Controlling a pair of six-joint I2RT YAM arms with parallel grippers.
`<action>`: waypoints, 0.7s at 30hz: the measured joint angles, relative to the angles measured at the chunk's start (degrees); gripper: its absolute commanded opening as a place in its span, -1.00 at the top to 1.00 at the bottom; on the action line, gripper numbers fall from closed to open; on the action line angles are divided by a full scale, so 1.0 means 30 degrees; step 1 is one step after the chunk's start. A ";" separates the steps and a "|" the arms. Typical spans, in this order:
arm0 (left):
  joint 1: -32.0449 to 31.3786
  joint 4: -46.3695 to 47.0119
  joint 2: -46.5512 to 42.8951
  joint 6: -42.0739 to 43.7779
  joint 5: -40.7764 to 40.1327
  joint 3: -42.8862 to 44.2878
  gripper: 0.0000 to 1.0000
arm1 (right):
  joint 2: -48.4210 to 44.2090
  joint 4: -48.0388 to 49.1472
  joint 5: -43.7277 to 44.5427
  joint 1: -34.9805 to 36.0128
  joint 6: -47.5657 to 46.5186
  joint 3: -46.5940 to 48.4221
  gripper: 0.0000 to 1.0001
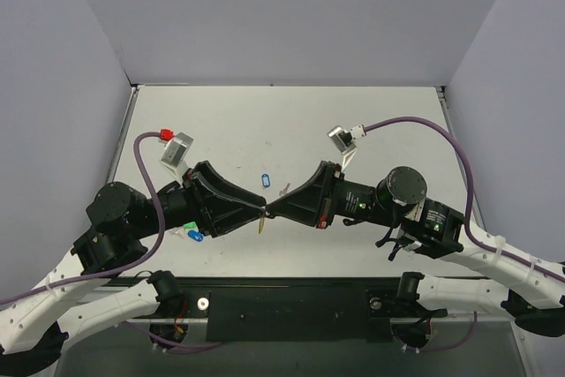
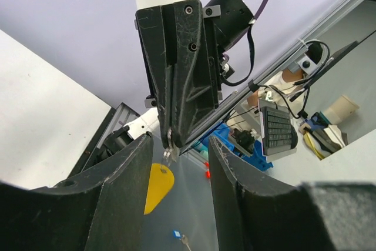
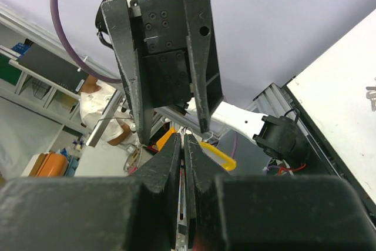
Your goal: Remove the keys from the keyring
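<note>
The right pincer (image 3: pixel 184 144) is clenched, and the keyring (image 2: pixel 158 185) is pinched at its tip by the thin metal ring (image 2: pixel 171 152). The keyring's yellow body is hung straight below that tip, clear of the bench (image 1: pixel 229 121). The left pincer (image 2: pixel 180 140) is set tip to tip against the right pincer, released, its fingers (image 2: pixel 126 180) spread either side of the ring with nothing gripped. Just beyond the right pincer's tip, a silver key (image 1: pixel 284 189) and a blue tag (image 1: pixel 262 180) are seen lying close together on the bench. Whether any key hangs on the ring cannot be told.
</note>
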 measured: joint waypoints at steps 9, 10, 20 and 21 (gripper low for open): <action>0.0000 -0.0189 0.0459 0.0758 0.0780 0.0401 0.21 | 0.0044 0.0131 -0.0248 0.0146 -0.0015 0.0073 1.00; 0.0000 -0.0189 0.0401 0.0780 0.0896 0.0401 0.23 | 0.0044 0.0131 -0.0248 0.0146 -0.0022 0.0073 1.00; 0.0000 -0.0270 0.0342 0.0794 0.1435 0.0401 0.58 | 0.0044 0.0131 -0.0444 0.0168 -0.0015 0.0160 1.00; 0.0000 -0.0270 0.0350 0.0794 0.1450 0.0401 0.64 | 0.0044 0.0131 -0.0481 0.0189 -0.0015 0.0189 1.00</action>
